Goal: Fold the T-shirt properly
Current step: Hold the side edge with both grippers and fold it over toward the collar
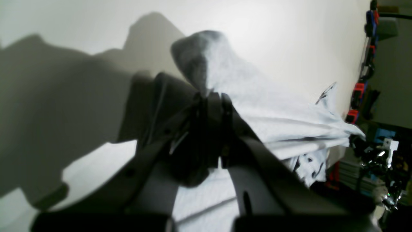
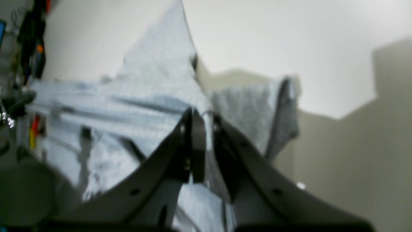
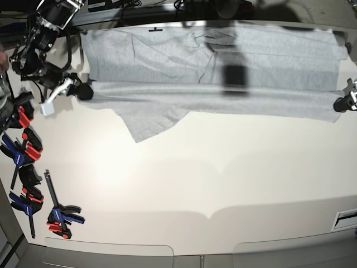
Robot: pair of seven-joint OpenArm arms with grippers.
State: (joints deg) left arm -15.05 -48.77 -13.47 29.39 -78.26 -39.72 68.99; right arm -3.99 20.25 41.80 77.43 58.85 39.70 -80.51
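The light grey T-shirt (image 3: 212, 72) is stretched across the far side of the white table (image 3: 195, 178), pulled taut between my two grippers. A sleeve (image 3: 150, 123) droops toward me near the left end. In the base view my right gripper (image 3: 83, 90) is shut on the shirt's left end and my left gripper (image 3: 338, 104) is shut on its right end. The left wrist view has the left gripper (image 1: 210, 96) pinching a peak of the T-shirt (image 1: 273, 109). The right wrist view shows the right gripper (image 2: 202, 117) clamped on bunched T-shirt cloth (image 2: 145, 96), with black print partly visible.
Several blue, red and black clamps (image 3: 25, 151) lie along the table's left edge, one more (image 3: 62, 215) near the front left. A dark shadow (image 3: 231, 72) falls on the shirt's middle. A slot (image 3: 347, 215) sits at the table's right front.
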